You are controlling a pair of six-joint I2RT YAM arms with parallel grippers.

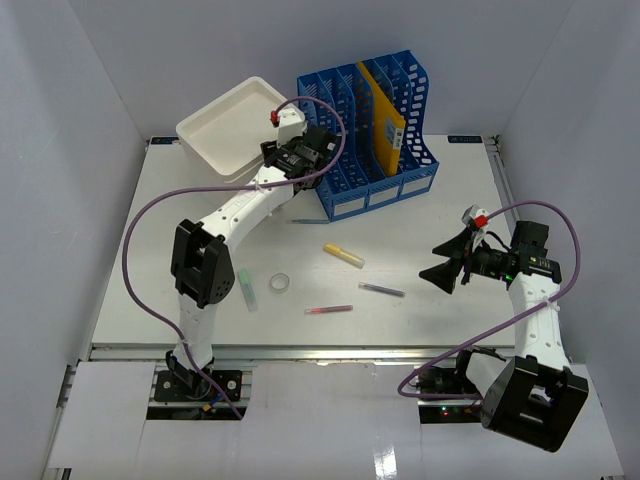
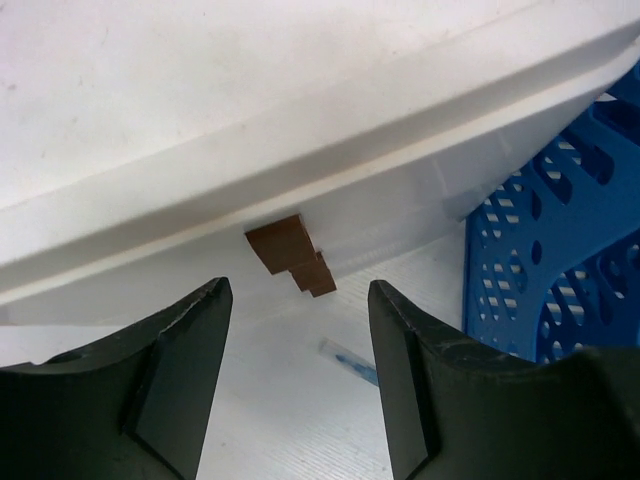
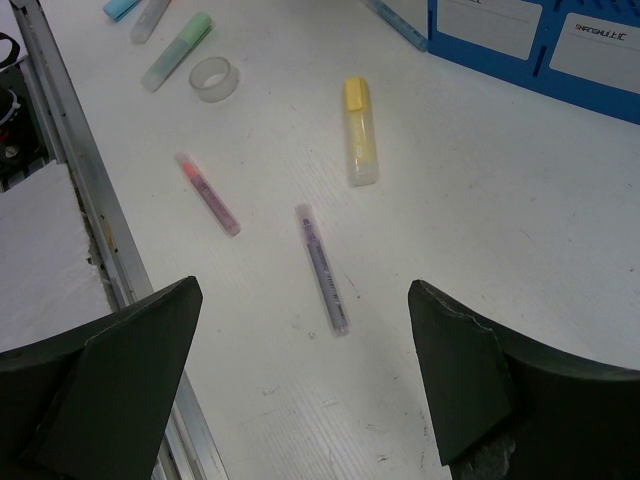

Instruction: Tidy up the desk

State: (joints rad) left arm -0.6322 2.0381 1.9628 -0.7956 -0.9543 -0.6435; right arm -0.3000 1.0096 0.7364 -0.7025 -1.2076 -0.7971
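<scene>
The large flat white desk (image 1: 455,200) stretched across the enclosure in front of me, its metal rail running along the near edge just beyond the two arm bases. At the far left corner sat a shallow white plastic drawer box (image 1: 228,125), tilted, one corner overhanging the desk's back edge. The left gripper (image 1: 322,140) hung between that box and the rack; its wrist view showed it (image 2: 297,300) with the black fingers (image 2: 190,360) spread apart and nothing between them, facing the box's side wall, where a small brown block (image 2: 290,255) showed under the rim.

Nearer the rail lay a pale green highlighter (image 1: 247,290), a clear roll of tape (image 1: 281,284) just beside it, then a thin pink pen (image 1: 328,310). A yellow highlighter (image 1: 344,256) lay mid-desk. Behind it stood a blue slotted plastic file rack (image 1: 365,175) holding a yellow folder (image 1: 385,115). A slim purple-grey pen (image 1: 381,290) lay further right. The right gripper (image 1: 447,262) hovered above the desk's right side, jaws wide apart and empty.
</scene>
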